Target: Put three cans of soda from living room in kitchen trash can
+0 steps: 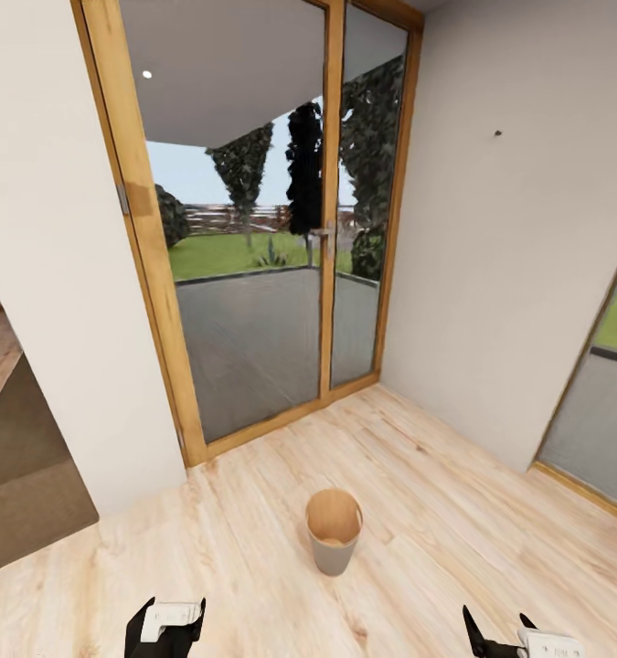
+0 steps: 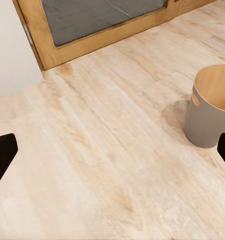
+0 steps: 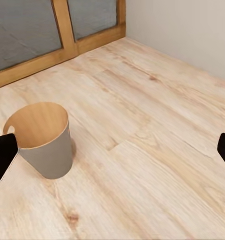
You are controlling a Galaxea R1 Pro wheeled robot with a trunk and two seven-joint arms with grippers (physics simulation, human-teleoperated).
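Note:
The trash can [image 1: 334, 530] is a small tapered bin, pale grey outside and coppery brown inside. It stands upright on the light wood floor, a short way ahead of me and between my two arms. What shows of its inside is bare brown. My left gripper [image 1: 169, 610] hangs low at the near left, open and holding nothing; in the left wrist view its fingers [image 2: 2, 155] stand wide apart with the trash can [image 2: 210, 105] beyond one of them. My right gripper [image 1: 496, 623] is open too, its fingers [image 3: 2, 155] spread beside the trash can [image 3: 42, 137]. The soda cans are out of view.
A tall glass double door [image 1: 253, 292] in a wooden frame stands behind the bin, giving onto a terrace. White walls [image 1: 500, 274] close the corner, with another glazed opening [image 1: 601, 411] at the right. A wall end [image 1: 61, 320] and a dark brown piece of furniture lie at the left.

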